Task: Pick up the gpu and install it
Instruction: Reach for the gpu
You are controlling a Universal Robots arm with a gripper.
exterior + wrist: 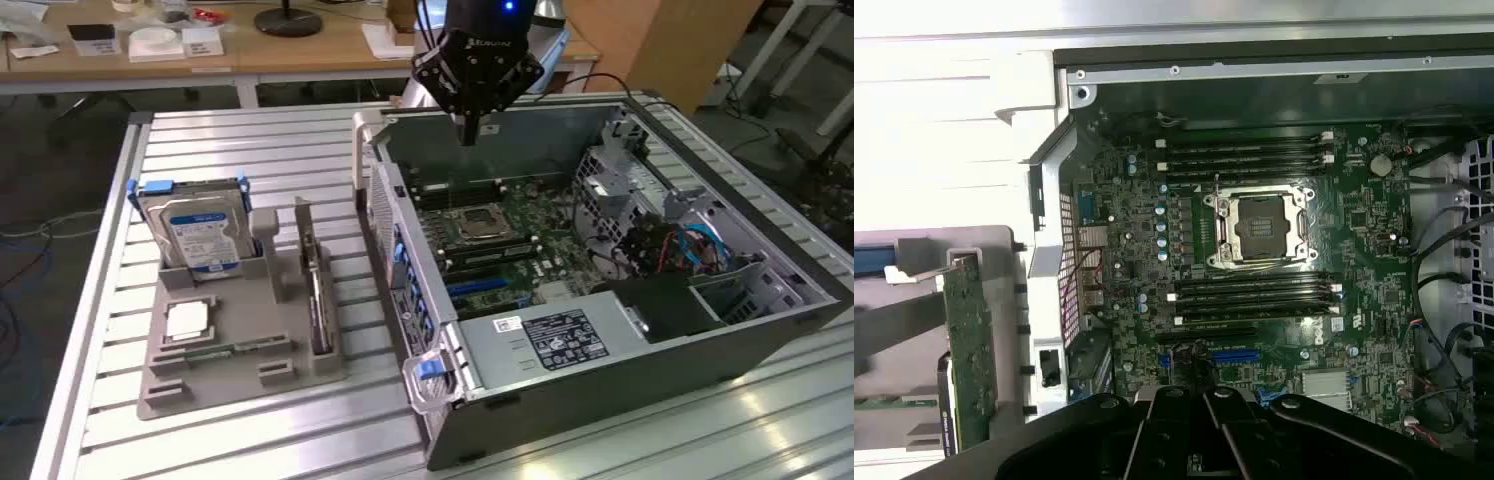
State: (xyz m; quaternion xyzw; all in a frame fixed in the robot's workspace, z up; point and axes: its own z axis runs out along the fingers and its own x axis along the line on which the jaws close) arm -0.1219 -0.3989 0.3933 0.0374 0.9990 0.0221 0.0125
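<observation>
Closest to the tabletop's (240,150) near edge sits the end of an open computer case (627,390), where a grey power supply (514,350) with a black label fills the near compartment. A grey moulded holder (214,385) lies just beside the case, toward the near corner on the exterior view's left. A flat processor chip (187,318) rests in the holder's near part, and behind it a hard drive (200,238) with a blue and white label stands upright in a slot. The gpu (316,290) stands on its long edge in the slot along the holder's side nearest the case, apart from the case wall and untouched. In the wrist view it appears as a narrow green card (969,350) seated in the holder. Farther back, the case lies open on its side with the green motherboard (501,255) facing up and its bare processor socket (478,225) between rows of memory slots. Toward the far edge, the end effector (469,135) hangs over the motherboard, pointing down, its fingers pressed together on nothing and well apart from the gpu.
</observation>
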